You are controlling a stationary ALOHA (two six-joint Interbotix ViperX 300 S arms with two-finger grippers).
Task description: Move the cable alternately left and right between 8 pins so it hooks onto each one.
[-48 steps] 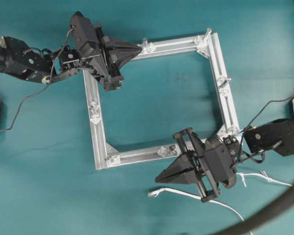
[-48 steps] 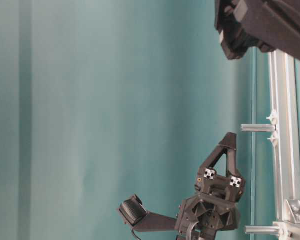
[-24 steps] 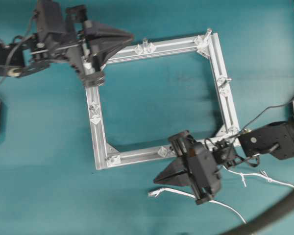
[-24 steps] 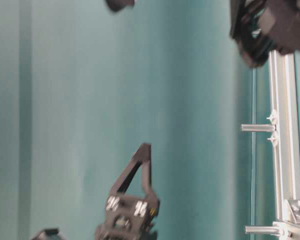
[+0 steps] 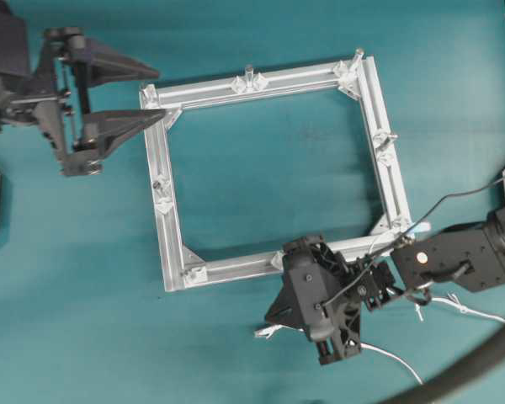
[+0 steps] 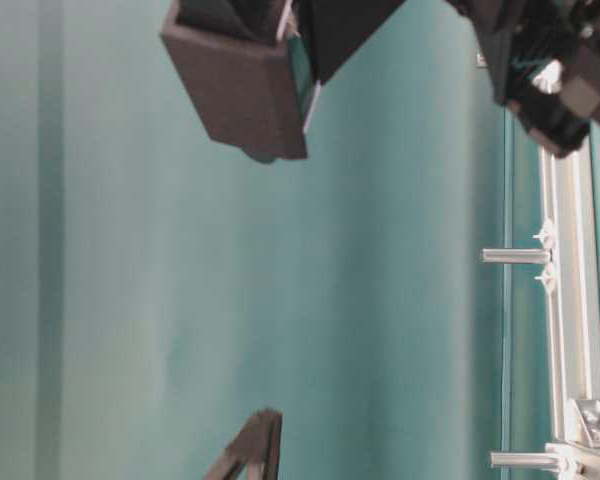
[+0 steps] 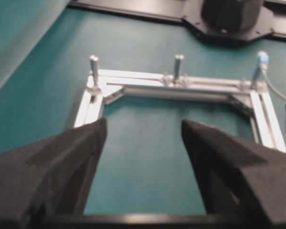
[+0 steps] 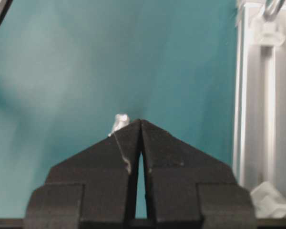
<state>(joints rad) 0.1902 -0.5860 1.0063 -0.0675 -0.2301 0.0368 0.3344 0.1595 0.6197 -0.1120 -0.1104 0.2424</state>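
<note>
Below the frame's near rail, the right hand (image 5: 273, 313) pointed toward the overhead view's left, its two black fingers (image 8: 126, 143) pressed together and clamped on the cable (image 5: 265, 331). From the wrist camera, a thin white strand ran up the seam of the fingers and a small white end (image 8: 119, 121) poked out past their tips. Overhead, that end lay just beside the fingertips on the teal table (image 5: 269, 168), and more of the white cord trailed out behind the hand toward the lower right, where another stretch with a small knot (image 5: 418, 310) rested near the right arm. A thick dark hose (image 5: 463, 364) curved across the lower right corner.

Off the frame's upper left corner, the left hand (image 5: 156, 93) hung with its fingers (image 7: 62, 152) spread wide apart and nothing between them. Its lower fingertip reached over the corner of the square aluminium frame (image 5: 172, 227). Short upright pins (image 5: 248, 71) stood on brackets around the rails, the one at the lower right corner with cord at it. The wrist view looked along the frame at three posts, the far right one (image 7: 262, 58) capped in pale blue.
</note>
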